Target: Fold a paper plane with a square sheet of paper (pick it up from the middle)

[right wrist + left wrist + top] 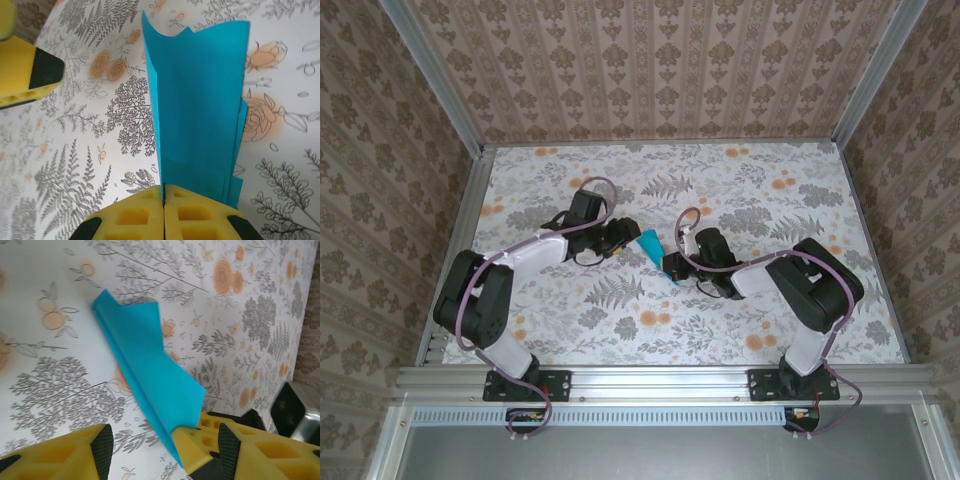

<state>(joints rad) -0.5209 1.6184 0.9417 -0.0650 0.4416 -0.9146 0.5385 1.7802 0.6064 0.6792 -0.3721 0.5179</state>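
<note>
Jaws: right gripper [164, 195] pinches the paper plane [200, 100], left gripper [165, 450] spread; likely light and floppy, best held at the crease

One blue folded paper [650, 243]. Two robot arms [480, 290]. Two grippers: one left gripper [623, 238], one right gripper [672, 266], two yellow fingers [135, 215] on each. One flowery table [720, 180]. Three patterned walls [650, 70]. Two purple cables [592, 184].
</note>
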